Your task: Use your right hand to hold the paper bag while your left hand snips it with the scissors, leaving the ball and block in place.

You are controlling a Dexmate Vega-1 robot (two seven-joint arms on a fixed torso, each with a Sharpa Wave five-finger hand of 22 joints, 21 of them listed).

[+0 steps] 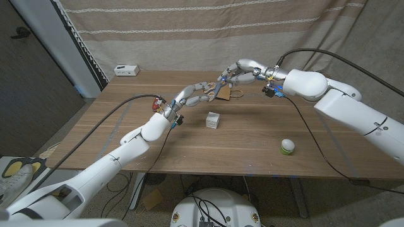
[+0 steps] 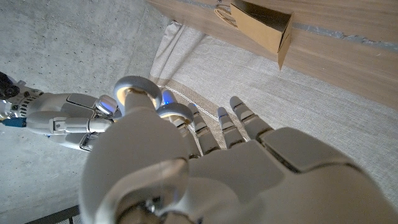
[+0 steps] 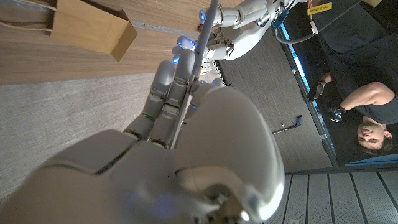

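Note:
A small brown paper bag stands free on the table, below and between my two hands. Metal scissors span the gap between the hands. My right hand has the thin blade running along and between its fingers. My left hand has its thumb and a finger at the grey handle loops, with its other fingers stretched out. The white block sits mid-table. The green and white ball lies near the front right.
A small white box sits at the table's back left corner. A striped curtain hangs behind the table. A person appears off to the side in the right wrist view.

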